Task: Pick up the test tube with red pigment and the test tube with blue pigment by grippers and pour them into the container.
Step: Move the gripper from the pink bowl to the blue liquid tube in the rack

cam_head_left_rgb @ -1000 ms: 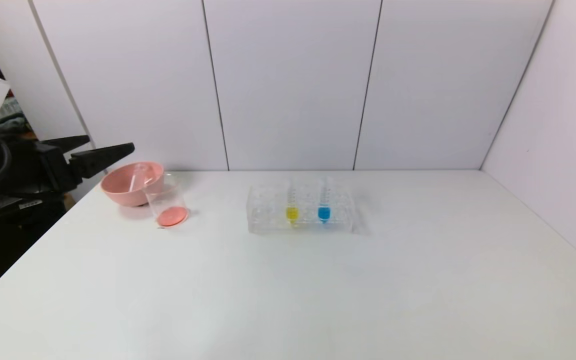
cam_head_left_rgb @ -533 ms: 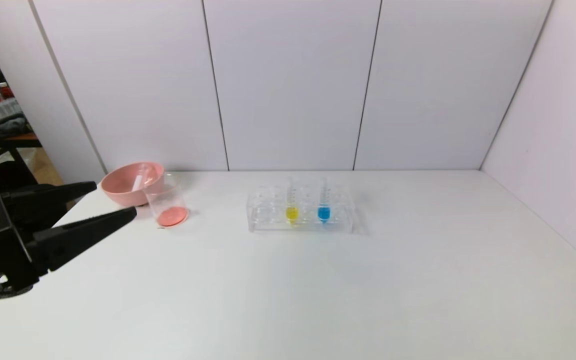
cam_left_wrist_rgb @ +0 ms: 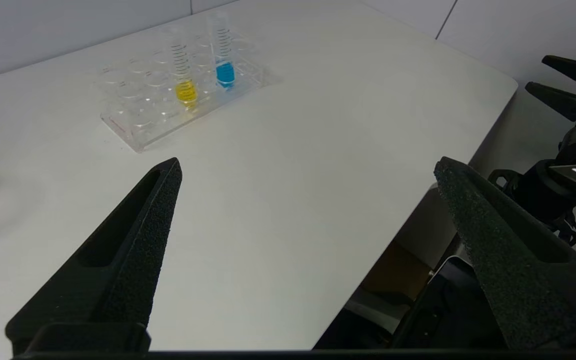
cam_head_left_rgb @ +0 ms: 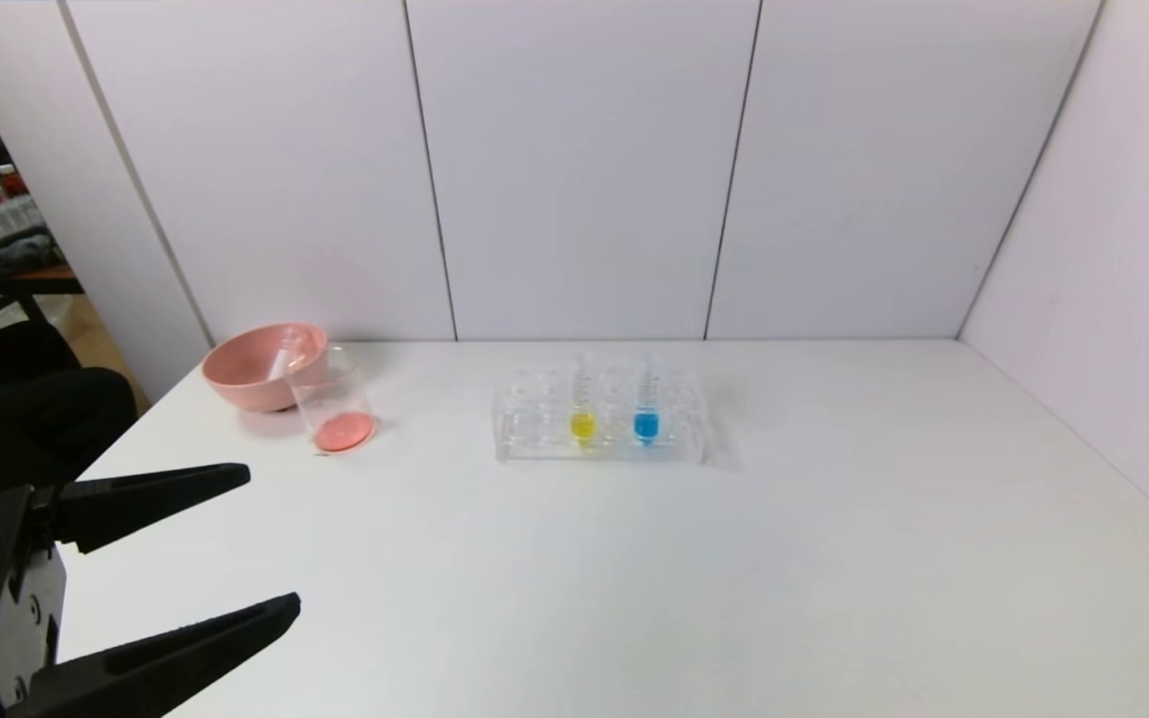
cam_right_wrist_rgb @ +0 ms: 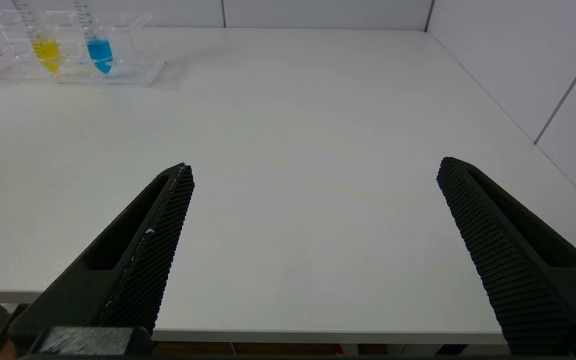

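Note:
The test tube with blue pigment (cam_head_left_rgb: 645, 419) stands upright in a clear rack (cam_head_left_rgb: 535, 439) at the table's middle; it also shows in the left wrist view (cam_left_wrist_rgb: 225, 75) and the right wrist view (cam_right_wrist_rgb: 100, 52). The container (cam_head_left_rgb: 330, 394), a clear beaker, stands at the back left with red liquid at its bottom. No red-tipped tube shows; a clear tube (cam_head_left_rgb: 280, 354) lies in the pink bowl. My left gripper (cam_head_left_rgb: 270, 538) (cam_left_wrist_rgb: 308, 164) is open and empty over the table's front left. My right gripper (cam_right_wrist_rgb: 315, 167) (cam_left_wrist_rgb: 543, 74) is open and empty at the table's near right edge.
A tube with yellow liquid (cam_head_left_rgb: 582, 424) stands in the rack left of the blue one. A pink bowl (cam_head_left_rgb: 235, 374) touches the beaker in front of it. White walls close the back and right. The table's left edge is beside my left arm.
My left gripper has moved from beside the pink bowl down and toward the table's front left corner, staying open and empty. The tubes, beaker and bowl have not moved.

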Robot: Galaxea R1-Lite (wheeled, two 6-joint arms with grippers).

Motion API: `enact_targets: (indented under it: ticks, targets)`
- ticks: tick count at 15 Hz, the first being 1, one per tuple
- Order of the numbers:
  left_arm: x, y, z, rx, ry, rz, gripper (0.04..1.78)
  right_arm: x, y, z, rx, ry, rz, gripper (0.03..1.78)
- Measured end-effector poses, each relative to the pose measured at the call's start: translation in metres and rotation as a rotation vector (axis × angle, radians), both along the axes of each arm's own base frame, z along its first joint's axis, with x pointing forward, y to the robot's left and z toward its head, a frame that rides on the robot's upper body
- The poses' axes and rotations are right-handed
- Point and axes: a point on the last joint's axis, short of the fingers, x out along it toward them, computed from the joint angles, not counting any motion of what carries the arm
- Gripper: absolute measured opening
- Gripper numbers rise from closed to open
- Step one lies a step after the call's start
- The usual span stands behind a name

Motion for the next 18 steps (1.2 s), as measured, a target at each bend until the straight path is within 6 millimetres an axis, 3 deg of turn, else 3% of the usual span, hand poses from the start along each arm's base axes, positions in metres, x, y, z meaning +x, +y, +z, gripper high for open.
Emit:
enact_targets:
  ticks: [4, 8, 18]
  targets:
    - [0.018, -0.015, -0.007, 0.041, 0.033, -0.063, 1.76, 0.000, 0.000, 0.000, 0.000, 0.000, 0.000, 1.77]
    - [0.050, -0.037, -0.013, 0.038, 0.027, -0.109, 1.76, 0.000, 0.000, 0.000, 0.000, 0.000, 0.000, 1.77]
    - [0.125, -0.109, -0.047, 0.056, 0.067, -0.224, 1.76, 0.000, 0.000, 0.000, 0.000, 0.000, 0.000, 1.77]
